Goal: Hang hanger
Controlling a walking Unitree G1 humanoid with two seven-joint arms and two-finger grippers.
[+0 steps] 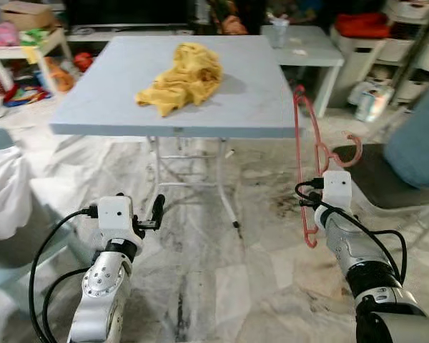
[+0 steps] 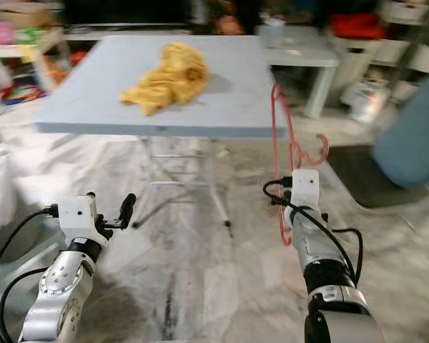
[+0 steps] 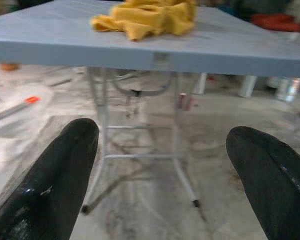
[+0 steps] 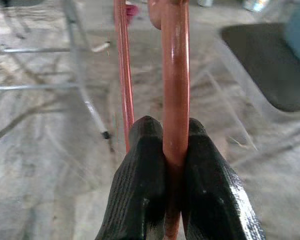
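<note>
Gripping hanger, table ahead, cloth

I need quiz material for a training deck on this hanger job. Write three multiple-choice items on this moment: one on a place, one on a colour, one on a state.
1. Where does the yellow cloth lie?
A. On the grey table
B. On the floor
C. Over the left arm

2. What colour is the hanger?
A. Black
B. Pinkish red
C. Green

3. How is the right tool set?
A. Open and holding nothing
B. Resting on the table
C. Shut on the hanger

Answers:
1. A, the cloth lies bunched on the tabletop, towards its far side.
2. B, its thin frame shows pinkish red against the pale floor.
3. C, the right wrist view shows both black fingers pressed against the hanger's rod, while the left tool stands open.
</note>
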